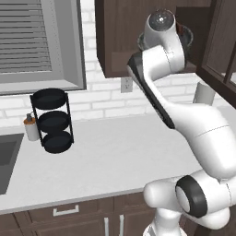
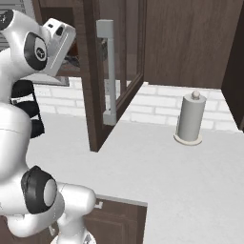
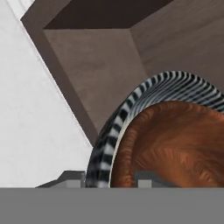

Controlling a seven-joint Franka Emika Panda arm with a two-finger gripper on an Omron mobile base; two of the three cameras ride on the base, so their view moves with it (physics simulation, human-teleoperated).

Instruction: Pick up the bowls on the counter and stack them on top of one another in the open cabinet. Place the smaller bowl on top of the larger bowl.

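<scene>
In the hand view, the smaller bowl [image 3: 175, 144], glossy reddish-brown, lies inside the larger bowl [image 3: 144, 94], whose dark-and-pale striped rim curves around it. Both are inside the open cabinet [image 3: 100, 61] of dark brown wood. My gripper [image 3: 111, 178] is shut on both bowls at their near rims, one fingertip [image 3: 72, 177] outside and the other inside. In the left base view the arm reaches up into the open cabinet [image 1: 115, 41], and the larger bowl's dark rim [image 1: 187, 36] peeks out behind the wrist. The white counter [image 1: 106, 156] lies below.
A black three-tier rack [image 1: 51, 120] and a small bottle [image 1: 31, 128] stand at the counter's left by the sink [image 1: 7, 156]. A grey paper-towel holder [image 2: 190, 119] stands at the right. The glass-paned cabinet door [image 2: 109, 71] hangs open beside the arm.
</scene>
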